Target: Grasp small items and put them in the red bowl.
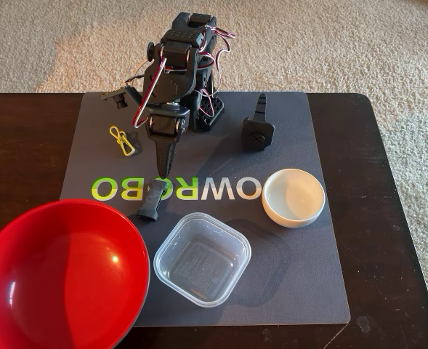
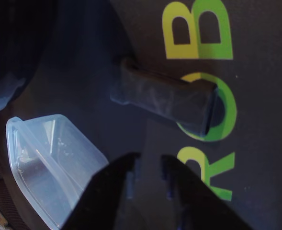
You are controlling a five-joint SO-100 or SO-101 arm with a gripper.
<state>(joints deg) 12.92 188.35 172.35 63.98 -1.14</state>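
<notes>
- The short black bar (image 1: 152,202) lies flat on the grey mat (image 1: 301,276), on the printed letters, about 6 o'clock from the arm's base (image 1: 203,109) in the fixed view; in the wrist view it (image 2: 167,98) sits at 12 o'clock of the fingertips, apart from them.
- The pincer (image 1: 160,169) points down at the mat just above that bar; in the wrist view its two tips (image 2: 148,165) stand a narrow gap apart and hold nothing. It looks lined up for the bar, though that is my read.
- Clear square plastic tub (image 1: 202,259) sits at 5 o'clock of the bar, upright and empty.
- The red bowl (image 1: 61,273) waits at 7 o'clock, half off the mat on the desk (image 1: 25,145), empty, near enough for a short carry.
- Small white round bowl (image 1: 293,198) at 3 o'clock; black round-headed spiked part (image 1: 257,127) at 1 o'clock; yellow clip (image 1: 123,140) at 11 o'clock, all well apart, leaving room to grasp each.
</notes>
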